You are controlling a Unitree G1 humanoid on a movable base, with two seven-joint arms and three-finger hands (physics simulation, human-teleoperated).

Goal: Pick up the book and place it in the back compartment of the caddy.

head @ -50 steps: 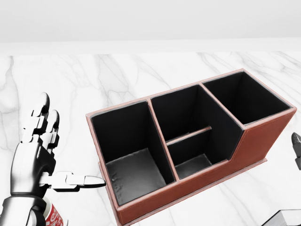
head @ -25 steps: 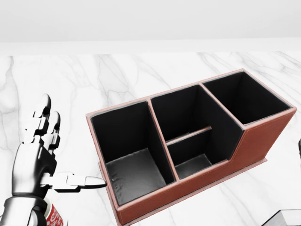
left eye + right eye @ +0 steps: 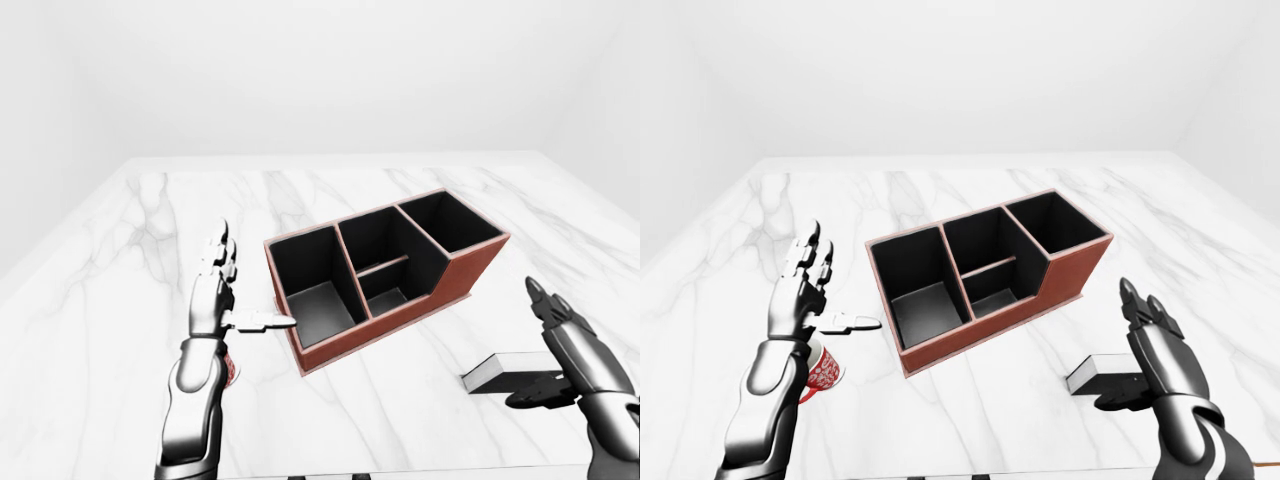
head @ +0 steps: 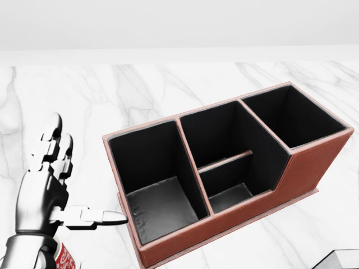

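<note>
The caddy (image 4: 314, 168) is red-brown with black compartments and lies slanted on the white marble table, all its compartments holding nothing. The book (image 3: 1102, 371), a flat grey slab, lies on the table at the lower right of the caddy; only its corner (image 4: 343, 258) shows in the head view. My left hand (image 4: 84, 174) is open, fingers up and thumb pointing at the caddy's left end, touching nothing. My right hand (image 3: 1120, 350) is open beside the book, its thumb at the book's right end, not closed on it.
A red cup (image 3: 823, 368) with white print stands under my left forearm, left of the caddy. The marble table (image 3: 150, 260) stretches wide on all sides, with its near edge along the bottom of the eye views.
My left hand has drifted slightly down and to the right. The right fingertip seen at the head view's right edge has slipped out of that view.
</note>
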